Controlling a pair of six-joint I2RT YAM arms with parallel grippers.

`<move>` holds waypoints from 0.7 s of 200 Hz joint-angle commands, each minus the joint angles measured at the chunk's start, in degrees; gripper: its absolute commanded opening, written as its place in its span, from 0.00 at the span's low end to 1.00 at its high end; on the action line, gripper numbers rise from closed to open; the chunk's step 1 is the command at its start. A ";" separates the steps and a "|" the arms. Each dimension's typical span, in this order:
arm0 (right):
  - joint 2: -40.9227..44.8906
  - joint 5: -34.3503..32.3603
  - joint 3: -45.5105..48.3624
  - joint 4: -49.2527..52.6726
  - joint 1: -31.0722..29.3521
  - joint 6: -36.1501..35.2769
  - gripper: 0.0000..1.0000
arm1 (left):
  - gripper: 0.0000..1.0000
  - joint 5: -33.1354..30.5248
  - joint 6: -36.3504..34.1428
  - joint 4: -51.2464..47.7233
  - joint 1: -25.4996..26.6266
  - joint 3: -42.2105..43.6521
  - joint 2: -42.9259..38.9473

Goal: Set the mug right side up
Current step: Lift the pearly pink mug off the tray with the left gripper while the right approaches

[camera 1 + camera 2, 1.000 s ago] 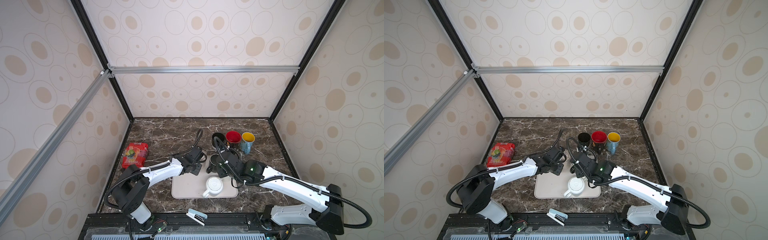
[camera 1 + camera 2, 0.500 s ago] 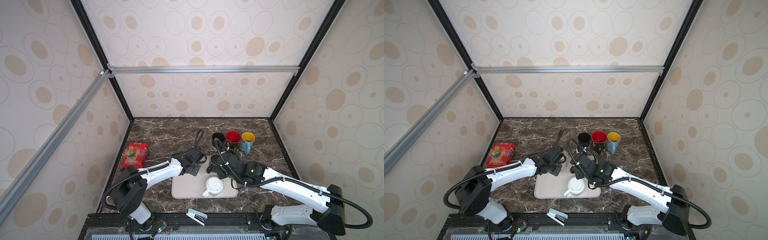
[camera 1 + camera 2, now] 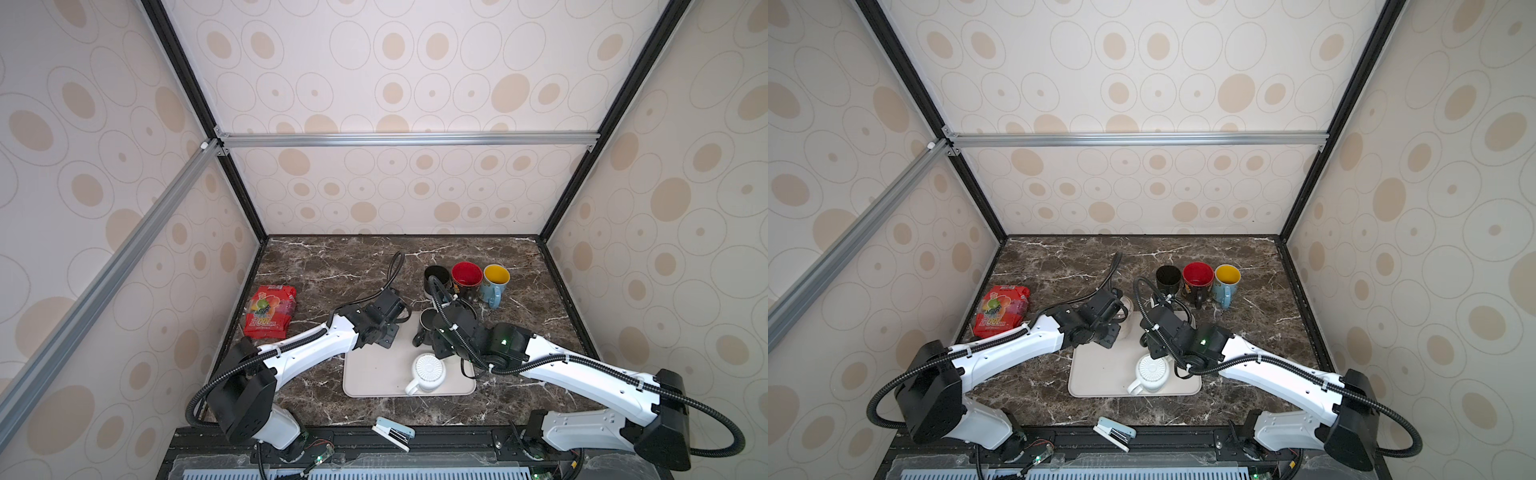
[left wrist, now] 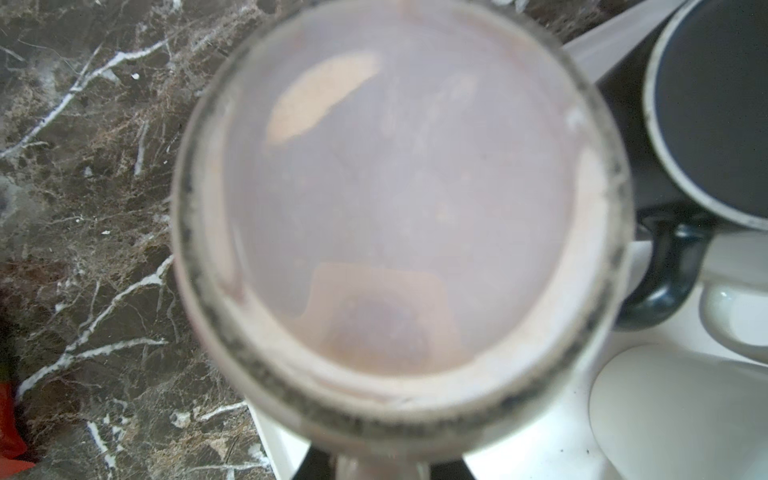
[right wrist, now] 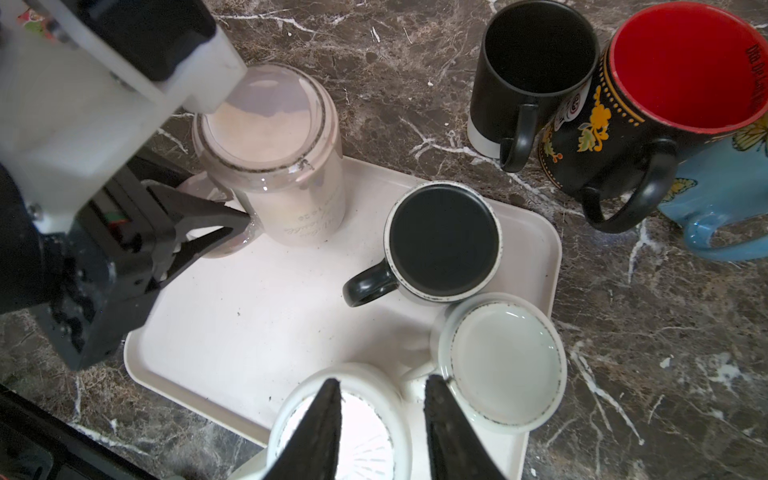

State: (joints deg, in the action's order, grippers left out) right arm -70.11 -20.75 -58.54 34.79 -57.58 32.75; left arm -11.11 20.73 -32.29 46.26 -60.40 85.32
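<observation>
At the tray's (image 5: 270,299) far left corner, the pink mug (image 5: 282,166) sits upside down, base up, its side overhanging the tray's edge toward the table (image 5: 415,83). The left gripper (image 5: 239,224) has its jaws pinched on the mug's handle. The right gripper (image 5: 382,380) hangs over a white mug (image 3: 428,370) near the tray's front edge, jaws narrowly apart and gripping nothing. A black mug (image 5: 442,241) stands between the two.
</observation>
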 commanded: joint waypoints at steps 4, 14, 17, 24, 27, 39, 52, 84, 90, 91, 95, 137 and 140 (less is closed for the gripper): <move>0.66 0.27 -0.08 -0.20 -0.34 0.48 0.36 | 0.00 -1.89 -0.31 2.54 0.23 -4.02 -3.12; 1.38 0.15 0.36 -0.62 -0.37 0.62 0.36 | 0.00 -1.98 -0.25 2.84 0.16 -4.19 -3.51; 1.61 0.13 0.49 -0.85 -0.36 0.64 0.36 | 0.00 -1.91 -0.16 2.87 0.13 -4.20 -3.66; 2.11 -0.51 0.84 -0.98 -0.36 1.17 0.36 | 0.00 -1.81 -0.04 3.37 0.06 -4.20 -4.04; 2.42 -0.88 1.07 -1.07 -0.38 1.41 0.36 | 0.00 -1.81 0.07 3.57 -0.06 -4.20 -4.15; 4.09 -2.18 2.65 -2.79 -0.34 1.84 0.34 | 0.00 -1.68 0.71 4.40 -0.20 -4.20 -4.83; 6.14 -2.70 4.55 -5.92 -0.34 1.79 0.34 | 0.00 -1.39 1.60 5.27 -0.42 -4.12 -5.53; 8.37 -2.26 5.09 -7.25 -0.27 1.34 0.33 | 0.00 1.08 3.32 9.16 -1.13 -2.55 -8.64; 8.54 -2.21 5.06 -7.28 -0.33 1.39 0.34 | 0.00 1.70 3.56 10.05 -1.48 -2.27 -9.16; 8.56 -2.24 5.13 -7.28 -0.34 1.41 0.35 | 0.00 1.84 3.59 10.18 -1.50 -2.22 -9.27; 8.75 -2.19 5.24 -7.40 -0.30 1.57 0.36 | 0.00 2.42 3.61 10.93 -1.78 -2.04 -9.60; 11.79 5.36 9.55 -14.76 2.11 3.34 0.40 | 0.00 11.21 5.38 19.55 -5.67 0.10 -13.30; 12.02 6.03 9.81 -15.28 2.46 3.49 0.40 | 0.00 11.83 5.49 19.92 -5.91 0.11 -13.45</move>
State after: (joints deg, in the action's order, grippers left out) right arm -60.18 -19.51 -51.22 24.47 -56.82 34.28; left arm -4.03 24.03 -23.53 42.46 -59.48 75.02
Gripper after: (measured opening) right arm 0.398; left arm 0.210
